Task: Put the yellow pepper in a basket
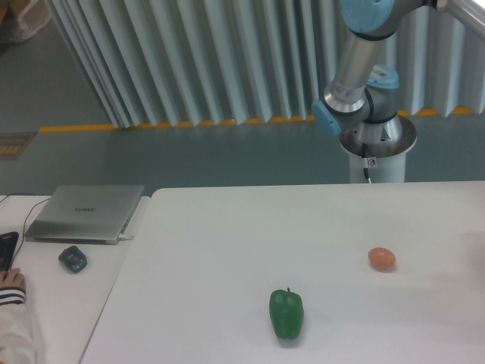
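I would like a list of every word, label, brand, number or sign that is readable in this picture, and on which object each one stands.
No text can be read with certainty.
Laptop: a small grey mark on the closed lid, too blurred to read.
Robot base: a small tag or sticker at the front, too small to read.
Floor mat: an orange patterned patch at the left edge, no legible words.
Green pepper and orange egg-shaped object: no labels.
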Robot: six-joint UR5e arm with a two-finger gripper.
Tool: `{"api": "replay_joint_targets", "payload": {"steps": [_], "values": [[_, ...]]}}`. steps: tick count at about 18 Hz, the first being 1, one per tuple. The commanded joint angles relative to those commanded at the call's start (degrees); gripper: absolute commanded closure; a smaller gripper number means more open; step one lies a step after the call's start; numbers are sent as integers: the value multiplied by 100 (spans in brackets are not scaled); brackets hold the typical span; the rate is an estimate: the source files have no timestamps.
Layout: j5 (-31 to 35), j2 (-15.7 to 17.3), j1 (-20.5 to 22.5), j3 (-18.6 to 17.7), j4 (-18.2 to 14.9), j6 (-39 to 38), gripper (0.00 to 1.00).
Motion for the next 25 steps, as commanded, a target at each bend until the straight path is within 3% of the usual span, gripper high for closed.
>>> {"api": "replay_joint_targets", "payload": {"steps": [9,12,16,25], "values": [[193,202,-527,-52,-123,-220,0],[378,360,-773,-35,-456,-229,0],[387,422,-888,-44,-588,-413,0],[378,747,-1415,-70,-1476,-720,0]]}}
